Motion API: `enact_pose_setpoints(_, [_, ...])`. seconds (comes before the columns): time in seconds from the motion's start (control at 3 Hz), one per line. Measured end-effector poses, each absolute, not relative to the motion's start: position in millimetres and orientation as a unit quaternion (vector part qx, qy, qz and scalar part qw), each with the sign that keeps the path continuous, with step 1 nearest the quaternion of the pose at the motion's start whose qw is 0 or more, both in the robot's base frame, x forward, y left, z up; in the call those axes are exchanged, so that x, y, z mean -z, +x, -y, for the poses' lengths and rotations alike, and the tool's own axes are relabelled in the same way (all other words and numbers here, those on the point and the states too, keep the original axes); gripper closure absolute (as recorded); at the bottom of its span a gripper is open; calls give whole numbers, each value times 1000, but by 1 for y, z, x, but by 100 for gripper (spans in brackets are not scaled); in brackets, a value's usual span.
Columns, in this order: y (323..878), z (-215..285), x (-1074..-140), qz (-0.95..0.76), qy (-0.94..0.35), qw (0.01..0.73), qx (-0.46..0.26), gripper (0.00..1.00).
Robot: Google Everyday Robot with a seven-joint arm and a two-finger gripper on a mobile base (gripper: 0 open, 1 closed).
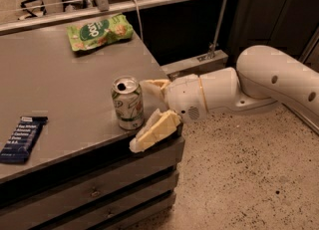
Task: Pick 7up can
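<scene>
Grey table top is where you see the 7up can (pixel 127 102), standing up near the right edge. Your gripper (pixel 145 113) is right beside it, fingers wide apart. A green snack bag (pixel 99 31) lies far behind.
</scene>
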State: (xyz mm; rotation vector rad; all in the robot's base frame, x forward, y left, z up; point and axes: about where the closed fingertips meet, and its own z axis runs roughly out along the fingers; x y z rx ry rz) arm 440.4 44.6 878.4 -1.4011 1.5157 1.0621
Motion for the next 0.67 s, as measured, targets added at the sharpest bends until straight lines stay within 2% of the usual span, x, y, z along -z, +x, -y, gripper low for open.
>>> enact_pose_setpoints(0.67, [442, -51, -880, -570, -567, 420, -419, 0])
